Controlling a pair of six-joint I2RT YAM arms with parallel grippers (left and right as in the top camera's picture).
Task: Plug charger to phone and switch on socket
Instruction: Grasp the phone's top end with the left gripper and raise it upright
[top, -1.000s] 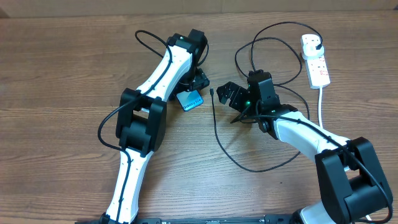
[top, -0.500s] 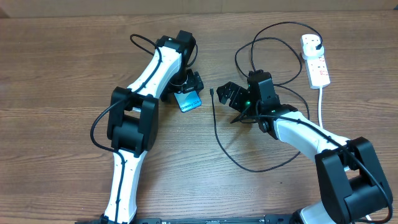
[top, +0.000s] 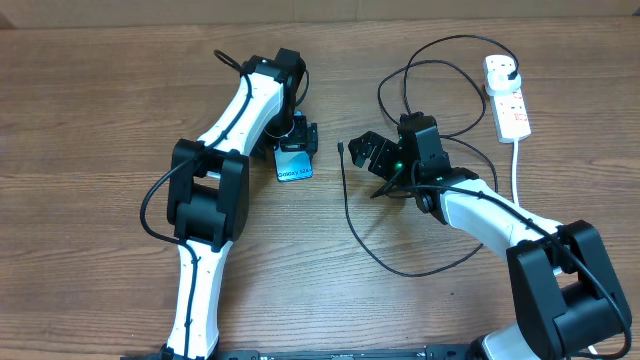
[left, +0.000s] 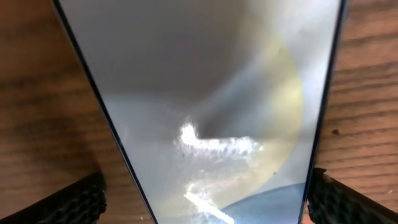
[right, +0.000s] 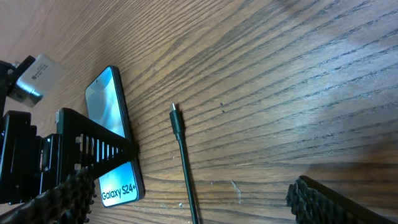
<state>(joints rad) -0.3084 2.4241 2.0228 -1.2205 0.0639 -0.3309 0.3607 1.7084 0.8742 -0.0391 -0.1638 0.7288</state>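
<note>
Phone (top: 293, 171) lengthwise toward far edge, charger tip (top: 342, 148) pointing likewise

Overhead view is evenly lit and sharp, just soft shadows hugging the arms on the table (top: 90, 120). Left wrist view is way too close — the phone (left: 205, 93) is a blurry grey sheet with a white glare blotch mid-screen. Right wrist view is crisp on the wood grain — only the near fingers (right: 339, 202) go soft.
</note>
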